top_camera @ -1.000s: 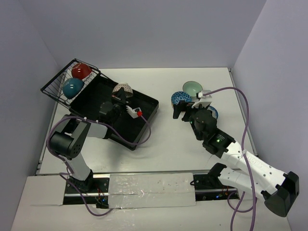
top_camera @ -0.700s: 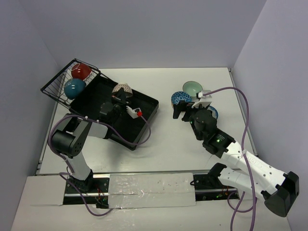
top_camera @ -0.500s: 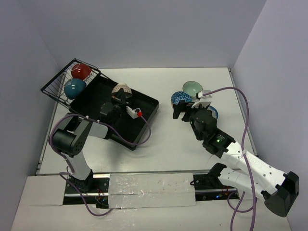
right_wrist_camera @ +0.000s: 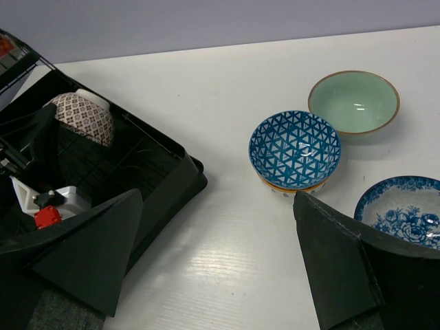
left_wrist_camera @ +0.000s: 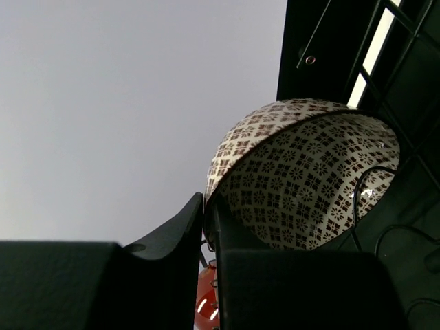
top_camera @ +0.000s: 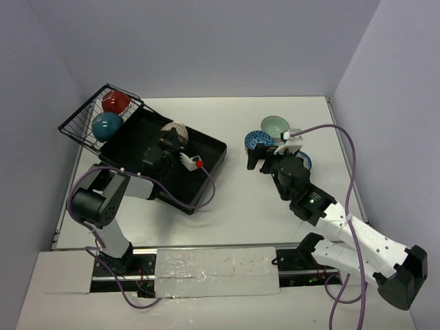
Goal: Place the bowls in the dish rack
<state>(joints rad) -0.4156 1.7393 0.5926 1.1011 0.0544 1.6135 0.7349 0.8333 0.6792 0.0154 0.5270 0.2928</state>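
In the upper left, the left gripper point(left_wrist_camera: 206, 213) grips the patterned bowl point(left_wrist_camera: 302, 172) by its rim, tipped on edge over the rack point(top_camera: 210, 148), basket point(top_camera: 80, 108) just up-left, while the right gripper point(right_wrist_camera: 220, 234) gapes near loose bowls point(right_wrist_camera: 294, 148) upper right.

No writing, label, brand, number or sign can be read in any view. The brown-and-cream lattice-patterned ceramic bowl point(left_wrist_camera: 302, 172) and the blue-and-white triangle-patterned ceramic bowl point(right_wrist_camera: 294, 148) bear only ornament, not letters.
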